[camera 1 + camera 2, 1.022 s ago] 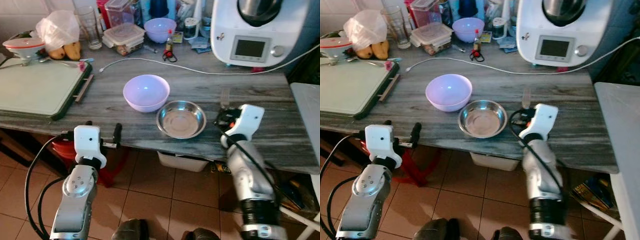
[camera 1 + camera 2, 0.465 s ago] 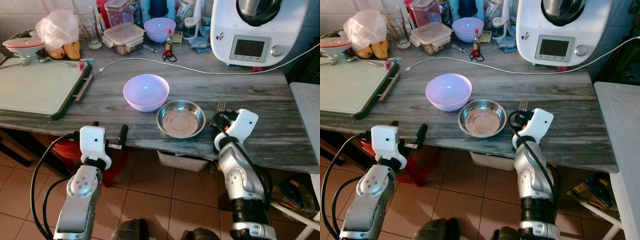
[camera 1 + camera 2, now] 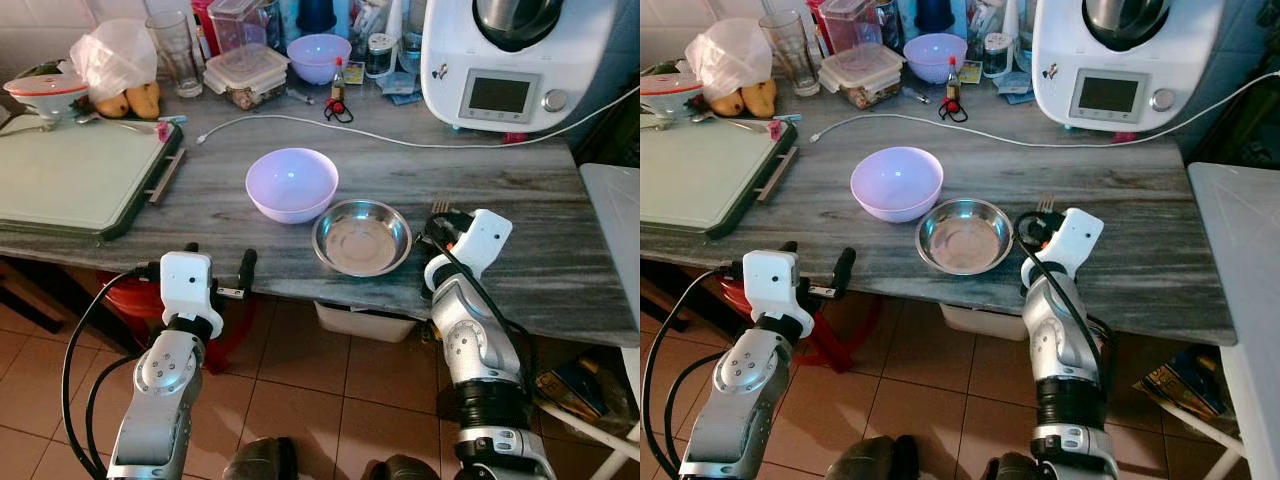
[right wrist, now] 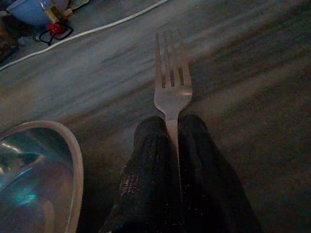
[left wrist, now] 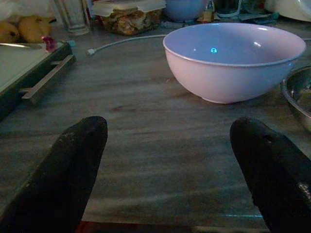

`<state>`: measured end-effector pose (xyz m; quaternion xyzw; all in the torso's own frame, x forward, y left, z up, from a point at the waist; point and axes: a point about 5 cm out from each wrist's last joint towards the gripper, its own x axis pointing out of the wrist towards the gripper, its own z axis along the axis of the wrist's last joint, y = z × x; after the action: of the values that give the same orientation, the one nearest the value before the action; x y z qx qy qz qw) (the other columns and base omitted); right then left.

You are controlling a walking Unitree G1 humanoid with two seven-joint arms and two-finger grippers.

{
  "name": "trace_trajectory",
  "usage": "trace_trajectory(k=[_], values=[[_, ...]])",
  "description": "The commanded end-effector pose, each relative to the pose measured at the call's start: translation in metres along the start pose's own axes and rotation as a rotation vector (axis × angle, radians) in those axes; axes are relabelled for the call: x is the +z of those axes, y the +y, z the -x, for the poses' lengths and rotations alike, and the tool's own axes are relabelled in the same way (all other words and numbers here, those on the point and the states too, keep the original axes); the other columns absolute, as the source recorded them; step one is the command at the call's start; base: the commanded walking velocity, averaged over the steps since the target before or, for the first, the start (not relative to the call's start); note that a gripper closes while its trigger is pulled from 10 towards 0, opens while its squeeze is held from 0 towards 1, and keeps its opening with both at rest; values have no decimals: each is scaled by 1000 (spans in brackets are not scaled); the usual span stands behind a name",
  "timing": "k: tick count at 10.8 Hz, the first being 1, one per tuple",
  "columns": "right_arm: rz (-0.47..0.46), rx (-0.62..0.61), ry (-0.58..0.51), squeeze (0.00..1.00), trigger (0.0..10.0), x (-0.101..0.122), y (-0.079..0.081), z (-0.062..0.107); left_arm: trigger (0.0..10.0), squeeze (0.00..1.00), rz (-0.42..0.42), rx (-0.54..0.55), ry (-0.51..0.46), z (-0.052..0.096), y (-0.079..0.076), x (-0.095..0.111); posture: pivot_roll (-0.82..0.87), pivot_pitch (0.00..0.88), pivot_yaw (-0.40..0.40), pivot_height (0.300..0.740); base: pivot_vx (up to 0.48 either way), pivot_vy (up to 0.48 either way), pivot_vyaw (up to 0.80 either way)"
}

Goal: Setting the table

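The wooden table [image 3: 520,190] carries, near its front edge, a lilac bowl [image 3: 292,184] and, just beside it on the robot's right, a steel bowl [image 3: 362,236]. The right gripper [image 4: 167,133] is closed on the handle of a fork [image 4: 171,80], whose tines point away from the robot and lie low over the table just right of the steel bowl. The left gripper [image 5: 167,160] hovers at the table's front edge with its fingers spread wide and empty, facing the lilac bowl. The setting appears partly done: both bowls stand placed, while the fork seems about to be laid down and is not yet released. Compared with one second ago, the right arm has drawn in toward the steel bowl; the bowls are unmoved.
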<state>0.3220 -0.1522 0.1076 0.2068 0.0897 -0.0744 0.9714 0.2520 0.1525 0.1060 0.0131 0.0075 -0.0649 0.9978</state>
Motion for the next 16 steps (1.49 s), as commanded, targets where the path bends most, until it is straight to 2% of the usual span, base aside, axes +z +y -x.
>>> trace_trajectory(k=[1,2,8,11,14,15,16], values=[[-8,-8,58,0,10000,-13,0,1,10000,0,-4,-11,-1,0,1,2,-1,106,57,740,0,0,0],[-1,-5,64,1000,10000,-15,0,2,10000,0,-3,-14,2,0,0,2,-1,107,57,740,0,0,0],[76,-30,28,1000,10000,-11,-17,9,10000,0,0,-17,-2,-1,-1,3,-7,107,57,740,0,0,0],[158,26,-101,1000,10000,11,-16,14,10000,0,1,-19,-9,-2,-2,5,-11,101,58,740,0,0,0],[214,3,-185,1000,10000,25,-22,17,10000,0,4,-23,-18,-3,-4,6,-13,99,58,740,0,0,0],[290,-19,-229,965,10000,33,-26,17,10000,0,6,-22,-19,-2,-4,6,-13,101,60,740,0,0,0],[326,-72,-206,600,10000,34,-35,14,10000,0,8,-25,-17,-2,-5,6,-13,104,60,740,0,0,0]])
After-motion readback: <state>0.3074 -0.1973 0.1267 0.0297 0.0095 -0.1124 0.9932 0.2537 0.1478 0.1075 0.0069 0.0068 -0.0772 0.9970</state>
